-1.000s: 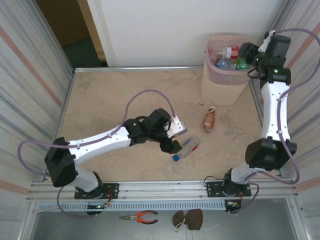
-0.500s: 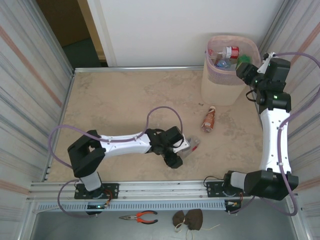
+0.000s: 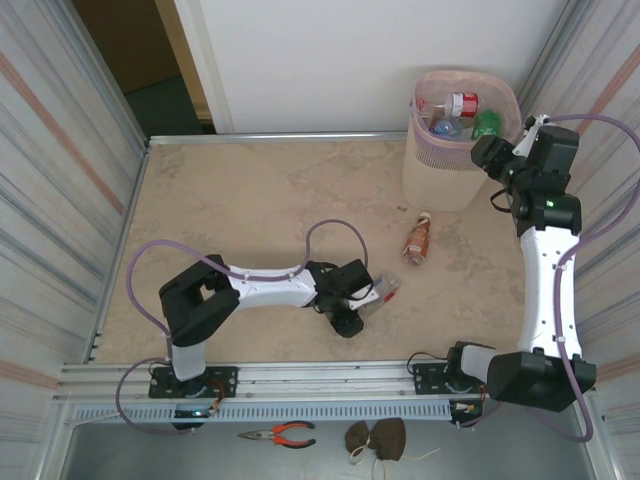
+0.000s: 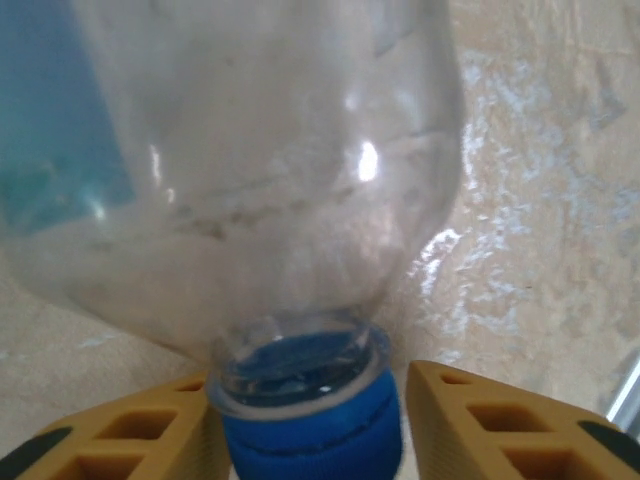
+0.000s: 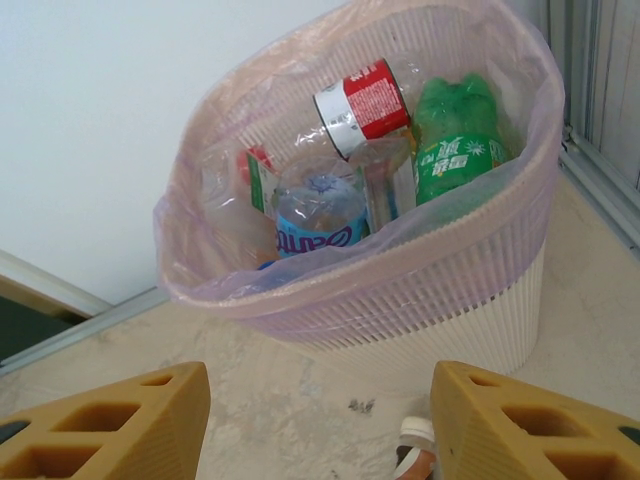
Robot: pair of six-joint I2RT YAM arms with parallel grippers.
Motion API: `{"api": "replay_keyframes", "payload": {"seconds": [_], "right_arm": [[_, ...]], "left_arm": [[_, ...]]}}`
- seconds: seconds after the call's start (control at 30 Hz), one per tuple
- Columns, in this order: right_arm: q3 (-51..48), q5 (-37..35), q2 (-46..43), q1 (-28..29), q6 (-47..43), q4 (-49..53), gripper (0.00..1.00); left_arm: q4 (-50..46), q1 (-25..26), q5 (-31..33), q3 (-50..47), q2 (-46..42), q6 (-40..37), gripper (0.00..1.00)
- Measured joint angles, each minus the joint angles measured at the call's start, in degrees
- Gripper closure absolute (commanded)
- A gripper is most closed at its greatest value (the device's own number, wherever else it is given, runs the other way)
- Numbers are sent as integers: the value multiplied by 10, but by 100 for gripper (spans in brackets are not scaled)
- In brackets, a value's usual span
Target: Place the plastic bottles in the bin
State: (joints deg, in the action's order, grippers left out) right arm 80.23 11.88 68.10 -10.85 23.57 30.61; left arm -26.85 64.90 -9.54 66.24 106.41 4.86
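Note:
A clear bottle (image 3: 380, 293) with a blue cap and blue label lies on the table at centre front. My left gripper (image 3: 362, 302) is closing on its cap. In the left wrist view the bottle (image 4: 250, 200) is close up and the cap sits between my left gripper (image 4: 310, 435) tan fingers (image 4: 130, 435). A brownish bottle (image 3: 419, 240) with a white cap lies nearer the bin (image 3: 450, 180). My right gripper (image 3: 492, 155) hangs open and empty beside the bin's rim. The pink bin (image 5: 450, 290) holds a red-labelled bottle (image 5: 365, 100), a green one (image 5: 455, 150) and a blue-labelled one (image 5: 320, 225). Right gripper (image 5: 320, 405).
Corrugated metal walls close in both sides, with a white wall behind the bin. A metal rail (image 3: 330, 380) runs along the near edge. Beyond it lie orange-handled pliers (image 3: 280, 434) and a brown lump (image 3: 377, 438). The brownish bottle's cap (image 5: 415, 432) lies far below and to the left of my right fingers.
My left arm stretched down to the clear bottle, and its jaws narrowed onto the blue cap. My right gripper drew back toward the front beside the bin.

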Motion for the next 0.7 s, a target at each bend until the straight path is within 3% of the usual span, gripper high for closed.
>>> {"api": "replay_keyframes", "payload": {"seconds": [0.33, 0.7], "right_arm": [[0, 2, -12, 0, 0, 12, 42], [-9, 35, -39, 9, 19, 33, 41]], "left_arm": [[0, 0, 2, 0, 0, -1, 77], [16, -31, -3, -17, -80, -1, 79]]}}
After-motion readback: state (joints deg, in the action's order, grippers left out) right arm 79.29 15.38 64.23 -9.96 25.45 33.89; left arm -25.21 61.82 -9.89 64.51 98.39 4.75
